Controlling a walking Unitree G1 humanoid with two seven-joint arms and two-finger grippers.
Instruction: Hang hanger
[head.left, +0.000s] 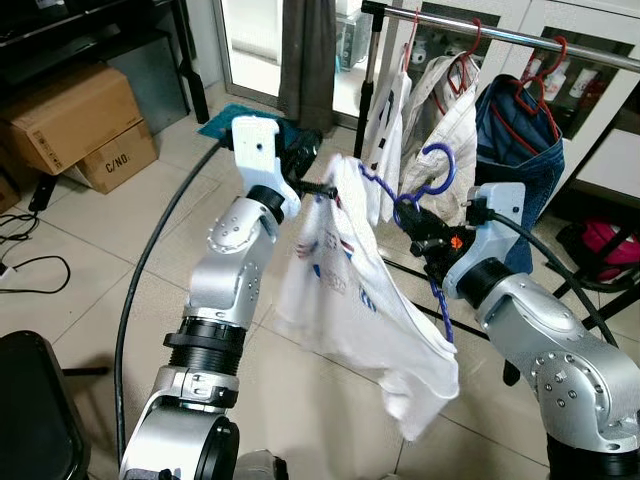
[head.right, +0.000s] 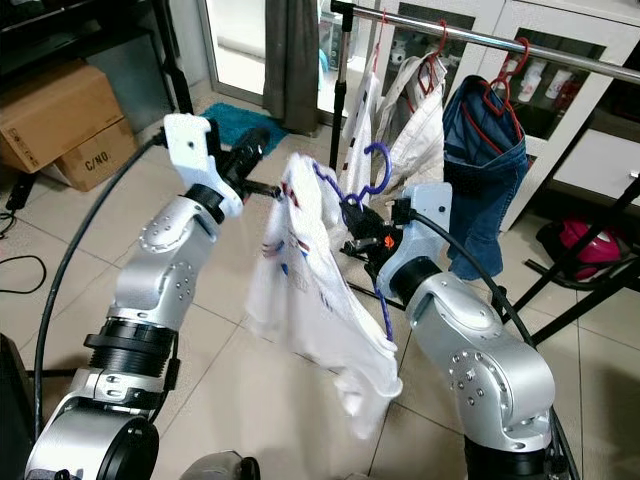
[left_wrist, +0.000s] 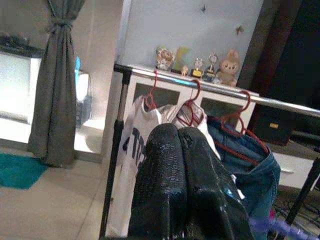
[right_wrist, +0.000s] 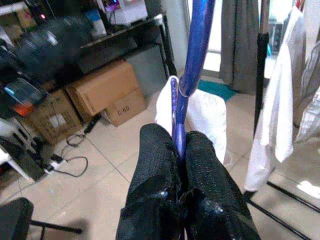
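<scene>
Blue plastic is what matters: the blue hanger (head.left: 432, 215) carries a white shirt (head.left: 350, 300) and hangs in the air between the two arms, short of the near end of the clothes rail (head.left: 520, 38), not yet hooked on it. The right gripper (right_wrist: 181, 150) has its fingers clamped on the hanger's thin blue bar, seen close in the right wrist view. The left gripper (left_wrist: 178, 150) has its fingers pressed together, holding nothing, clear of the shirt.

The grip on the bar is narrow, so the hanger could swivel in the fingers as it is lifted, tipping the hook away from the rail. The shirt sits lopsided and sags low; it could slide off the lower shoulder. Red hangers (head.left: 540, 85) with clothes already crowd the rail, so the hook might snag on one of them.
</scene>
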